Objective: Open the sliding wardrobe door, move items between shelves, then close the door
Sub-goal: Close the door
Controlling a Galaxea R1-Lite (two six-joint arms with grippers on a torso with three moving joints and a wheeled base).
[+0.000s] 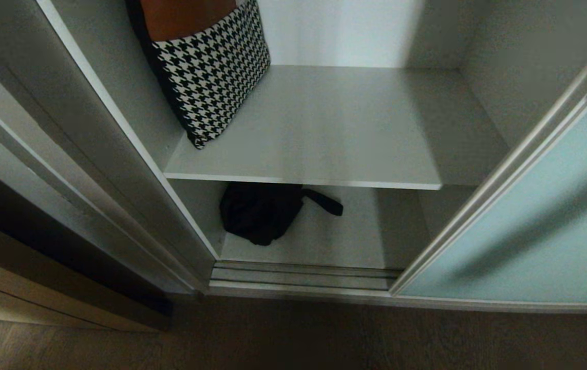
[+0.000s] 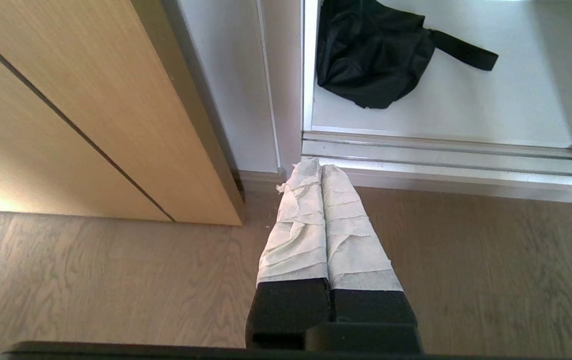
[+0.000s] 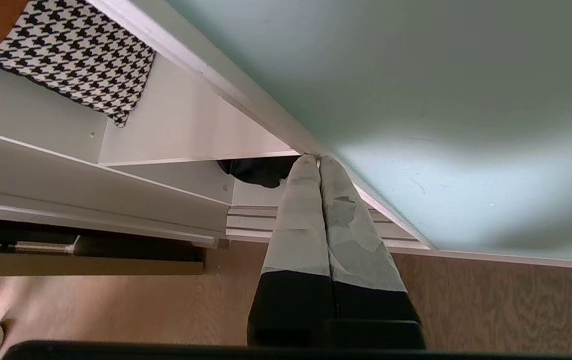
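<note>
On the far left you see a pale wooden cabinet (image 2: 80, 110), and your left gripper (image 2: 322, 167) hangs over the brown wood floor (image 2: 90, 280) with its taped fingers pressed together, holding nothing. The silver floor track (image 2: 441, 150) is just past its tips. Inside the wardrobe, a black and white checked bag with an orange top (image 1: 211, 67) leans in the left corner of the upper white shelf (image 1: 324, 128). A soft black pouch with a strap (image 1: 262, 213) lies on the lower white shelf (image 1: 344, 241). On the right, the frosted pale green glass sliding door (image 1: 529, 226) stands pushed aside. Your right gripper (image 3: 318, 160) has its fingers together, empty, with the tips right at the door's silver frame edge (image 3: 245, 100).
</note>
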